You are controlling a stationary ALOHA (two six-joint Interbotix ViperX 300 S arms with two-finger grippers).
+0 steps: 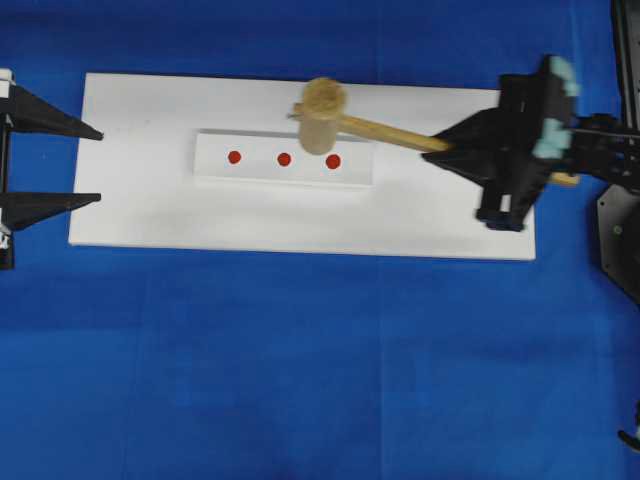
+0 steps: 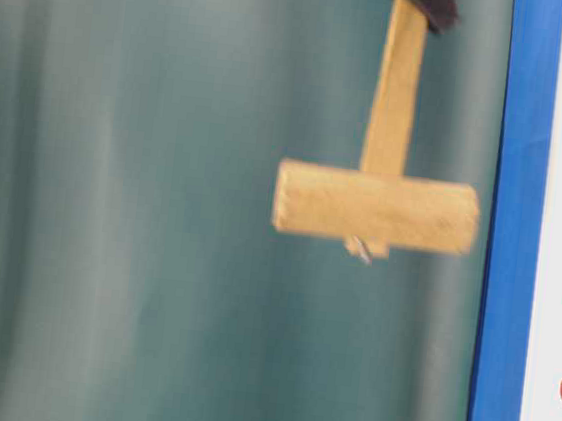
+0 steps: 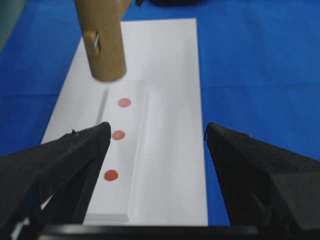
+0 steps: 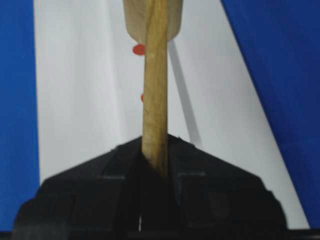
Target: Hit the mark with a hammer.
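Observation:
The hammer (image 1: 322, 115), a light wooden mallet, hangs in the air with my right gripper (image 1: 447, 150) shut on its handle (image 1: 395, 133). In the right wrist view the handle (image 4: 155, 100) runs straight out from between the jaws of the right gripper (image 4: 156, 145). Its head (image 2: 377, 209) hovers clear of the board, above the rightmost of three red marks (image 1: 333, 161). The other marks (image 1: 284, 159) (image 1: 234, 157) lie to its left. My left gripper (image 1: 100, 165) stands open and empty at the board's left end, its fingers (image 3: 80, 150) framing the marks (image 3: 118, 135).
The marks sit on a raised white strip (image 1: 285, 175) fixed on a flat white board (image 1: 300, 220). The board lies on a blue cloth (image 1: 300, 360). The right arm's body (image 1: 560, 150) extends over the board's right end.

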